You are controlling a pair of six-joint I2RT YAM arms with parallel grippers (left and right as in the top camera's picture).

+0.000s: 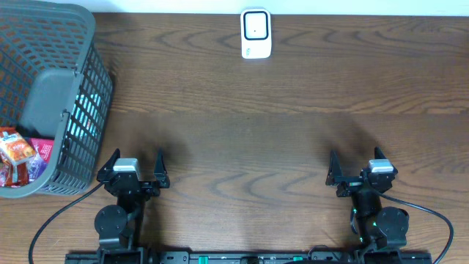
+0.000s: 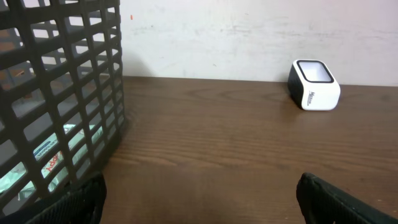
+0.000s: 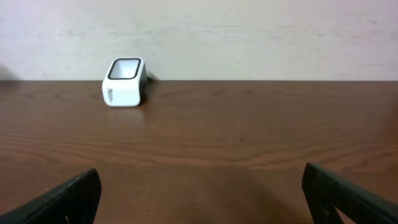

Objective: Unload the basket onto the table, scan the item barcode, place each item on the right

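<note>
The basket (image 1: 88, 103) is sitting just to the left of the left pincer (image 1: 137, 163). Snack packs (image 1: 16, 155) are lying inside it, down at the near end, and these look like the items to scan. I think the basket is standing this close so the left pincer is needing only a short reach to get one. No pack is out yet, so the job is looking like it is just starting.

The left pincer is resting low at the near edge of the desk (image 1: 249, 125). Its fingers are spreading wide apart and holding nothing. It is pointing ahead, across the desk.

The scanner (image 1: 256, 34) is standing far ahead of both pincers, about midway between them, near the far edge. Its window is facing up and a bit toward the pincers. That is likely so a pack can be held over it from either side.

The right pincer (image 1: 357, 165) is waiting well to the right of the left one. It is also sitting low, with its fingers wide apart and empty.

The desk is showing dark brown wood grain, flat and a bit shiny. Behind it a plain pale wall (image 3: 249, 37) is rising, with a few small marks.
</note>
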